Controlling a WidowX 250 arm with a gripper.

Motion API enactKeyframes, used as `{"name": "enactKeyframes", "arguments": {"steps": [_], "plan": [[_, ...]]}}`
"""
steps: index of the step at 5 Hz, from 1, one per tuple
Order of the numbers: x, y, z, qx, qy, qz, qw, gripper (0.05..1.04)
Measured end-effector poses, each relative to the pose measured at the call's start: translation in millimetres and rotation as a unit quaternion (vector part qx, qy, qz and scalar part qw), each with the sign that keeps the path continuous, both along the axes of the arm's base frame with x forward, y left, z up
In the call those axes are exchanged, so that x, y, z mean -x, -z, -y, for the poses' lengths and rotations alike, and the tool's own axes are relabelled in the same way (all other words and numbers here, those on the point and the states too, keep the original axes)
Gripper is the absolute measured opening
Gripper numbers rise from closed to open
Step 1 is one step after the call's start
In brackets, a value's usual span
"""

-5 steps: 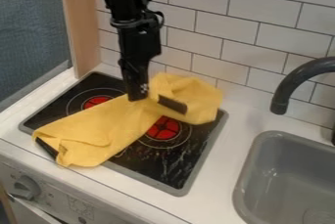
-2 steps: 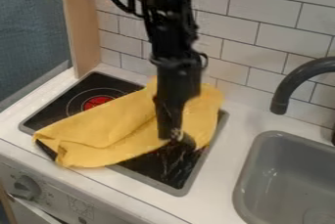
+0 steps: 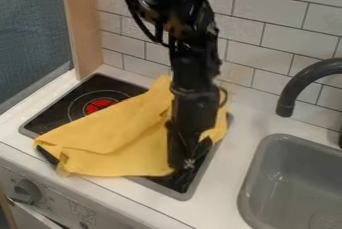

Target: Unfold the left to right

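Note:
The gripper (image 3: 187, 164) hangs low over the front right part of the stove, shut on the front edge of the yellow cloth (image 3: 117, 133). That cloth lies spread across the stove from the front left corner toward the back right. Creases run through its left part, and a smaller portion (image 3: 217, 130) shows to the right of the gripper. The arm hides the cloth's middle right area and the exact place where it is held.
Part of the black stove top (image 3: 63, 110) with a red burner (image 3: 99, 105) shows at the back left. At the right are a grey sink (image 3: 294, 183) and a dark faucet (image 3: 300, 80). A tiled wall (image 3: 267, 13) rises behind the white counter (image 3: 227, 188).
The gripper has moved right and toward the front, from the cloth's middle to the stove's front right. The cloth's front edge has come along, and the cloth is spread wider over the front burner.

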State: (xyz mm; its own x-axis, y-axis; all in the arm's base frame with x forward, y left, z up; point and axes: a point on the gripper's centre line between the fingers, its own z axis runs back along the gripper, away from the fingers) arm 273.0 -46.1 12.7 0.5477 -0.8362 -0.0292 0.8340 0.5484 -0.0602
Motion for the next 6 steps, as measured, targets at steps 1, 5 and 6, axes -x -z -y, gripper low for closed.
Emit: {"name": "enactKeyframes", "arguments": {"steps": [1, 5, 6], "plan": [[0, 0.0, 0, 0.0, -0.001, -0.001, 1.0, 0.476], [-3, -51.3, -15, 0.023, -0.011, 0.056, 0.9981, 0.999], [0, -70.4, -28, 0.031, -0.028, 0.066, 0.997, 0.999]]}}
